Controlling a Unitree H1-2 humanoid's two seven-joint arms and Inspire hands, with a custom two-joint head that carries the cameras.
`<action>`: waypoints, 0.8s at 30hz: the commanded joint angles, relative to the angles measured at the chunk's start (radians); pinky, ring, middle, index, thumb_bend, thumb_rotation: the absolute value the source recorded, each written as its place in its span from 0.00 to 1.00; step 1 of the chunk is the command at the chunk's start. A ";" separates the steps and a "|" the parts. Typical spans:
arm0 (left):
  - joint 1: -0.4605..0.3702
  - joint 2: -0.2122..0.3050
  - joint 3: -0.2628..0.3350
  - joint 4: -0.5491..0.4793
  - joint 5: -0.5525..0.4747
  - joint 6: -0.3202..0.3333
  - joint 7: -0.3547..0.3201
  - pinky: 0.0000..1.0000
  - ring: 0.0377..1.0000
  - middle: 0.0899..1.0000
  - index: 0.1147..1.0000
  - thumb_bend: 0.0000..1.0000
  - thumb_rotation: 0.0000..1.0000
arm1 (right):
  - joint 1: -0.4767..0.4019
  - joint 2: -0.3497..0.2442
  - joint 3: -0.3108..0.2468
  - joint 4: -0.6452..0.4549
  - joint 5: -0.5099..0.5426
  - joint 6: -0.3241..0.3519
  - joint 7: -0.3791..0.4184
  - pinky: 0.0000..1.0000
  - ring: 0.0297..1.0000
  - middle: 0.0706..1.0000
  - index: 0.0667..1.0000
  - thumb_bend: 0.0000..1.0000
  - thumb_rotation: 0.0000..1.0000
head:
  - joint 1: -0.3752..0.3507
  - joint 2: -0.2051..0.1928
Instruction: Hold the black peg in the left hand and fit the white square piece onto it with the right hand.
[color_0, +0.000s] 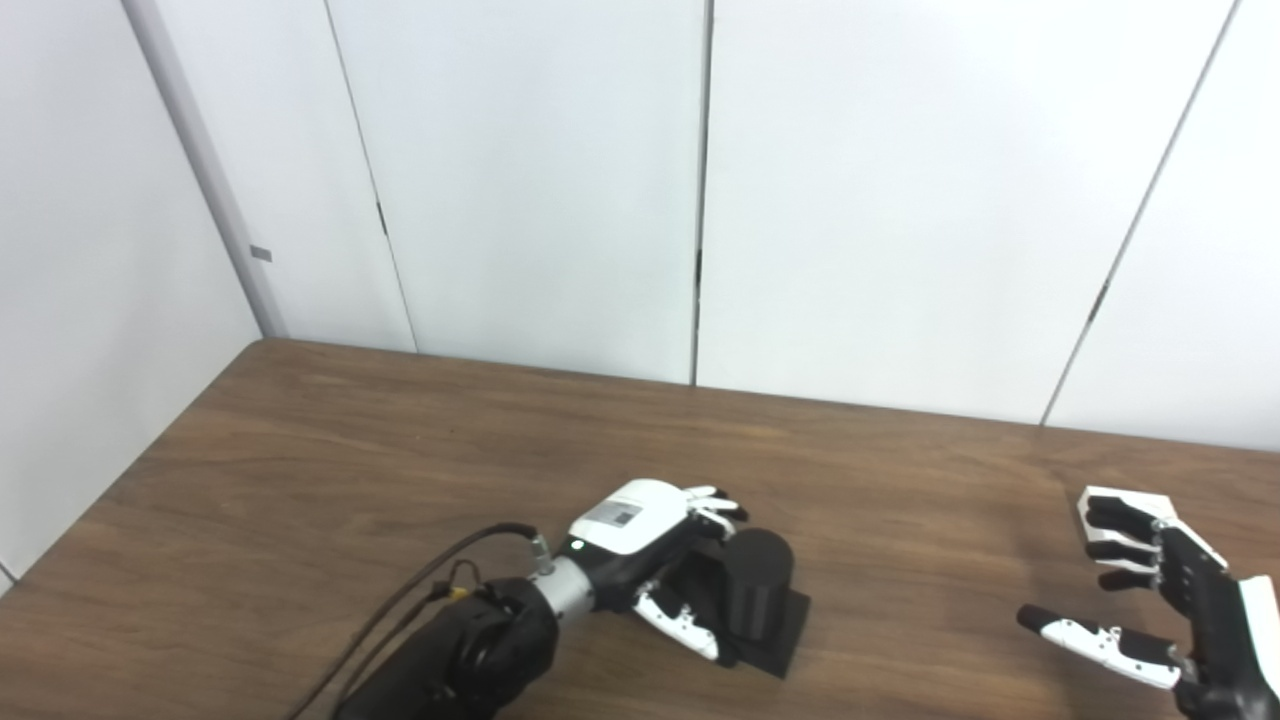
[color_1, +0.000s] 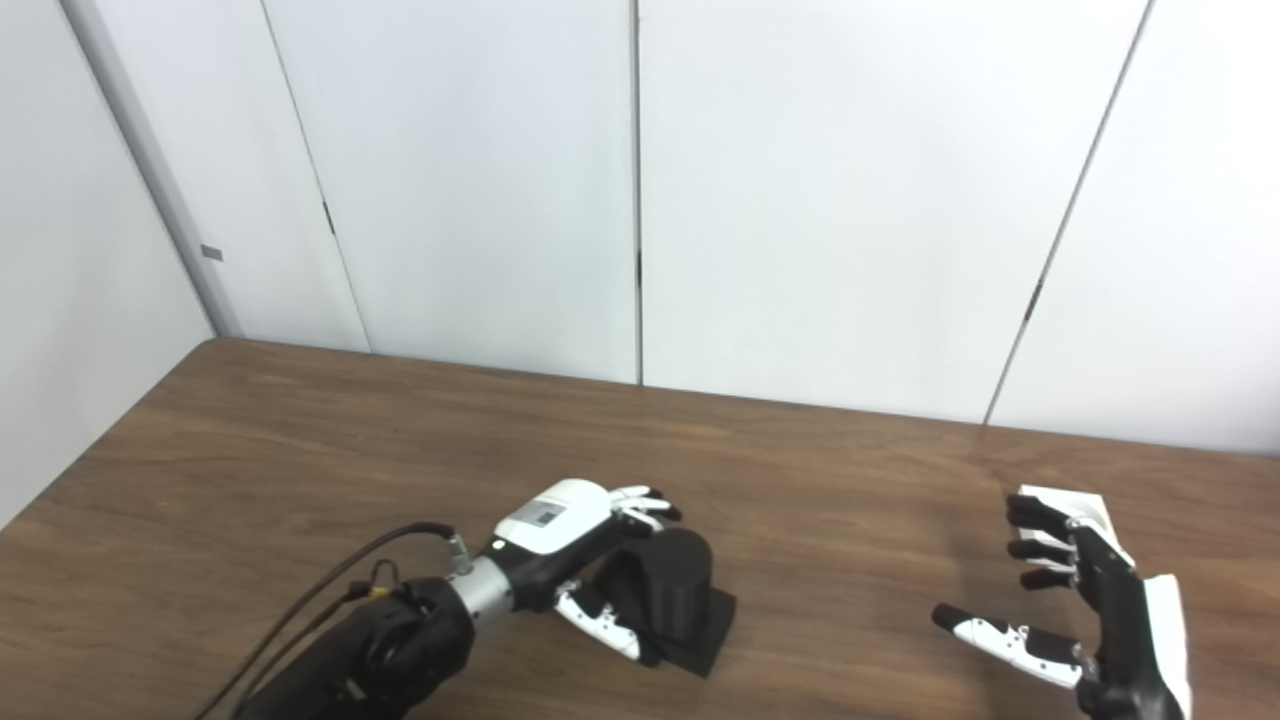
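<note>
The black peg (color_0: 757, 590) stands upright on its flat black square base, on the brown wooden table (color_0: 300, 470), near the front edge and slightly right of centre. The left hand (color_0: 660, 560) is at the peg's left side: the fingers (color_0: 715, 505) curl over the far side of the cylinder and the thumb (color_0: 680, 622) lies along the near side, above the base. Contact appears made, but whether the grip is firm cannot be told. The base rests on the table.

The white square piece (color_1: 1065, 505) lies flat on the table at the far right, well apart from the peg. The right hand (color_1: 1090, 600) is spread open with nothing in it, palm facing left, thumb (color_1: 1000, 635) pointing left. Its dark fingertips sit at the near edge of the white piece; whether they touch it cannot be told.

White wall panels stand behind the table.
</note>
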 joint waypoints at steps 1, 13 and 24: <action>0.006 -0.005 -0.040 0.043 0.050 -0.001 -0.039 0.84 0.94 0.88 0.42 0.52 0.07 | -0.038 -0.010 -0.002 -0.022 -0.013 -0.053 -0.021 0.50 0.62 0.69 0.68 0.54 0.00 | -0.014 0.004; -0.011 -0.019 -0.102 0.120 0.098 -0.008 -0.024 0.83 0.93 0.86 0.42 0.52 0.07 | -0.041 -0.001 0.014 -0.017 -0.024 -0.100 -0.029 0.50 0.62 0.69 0.69 0.53 0.00 | -0.149 0.018; 0.000 0.064 -0.100 0.066 0.168 0.009 -0.028 0.81 0.91 0.87 0.42 0.52 0.06 | -0.118 -0.105 0.039 -0.124 -0.113 0.043 0.096 0.50 0.60 0.69 0.69 0.55 0.00 | -0.450 -0.010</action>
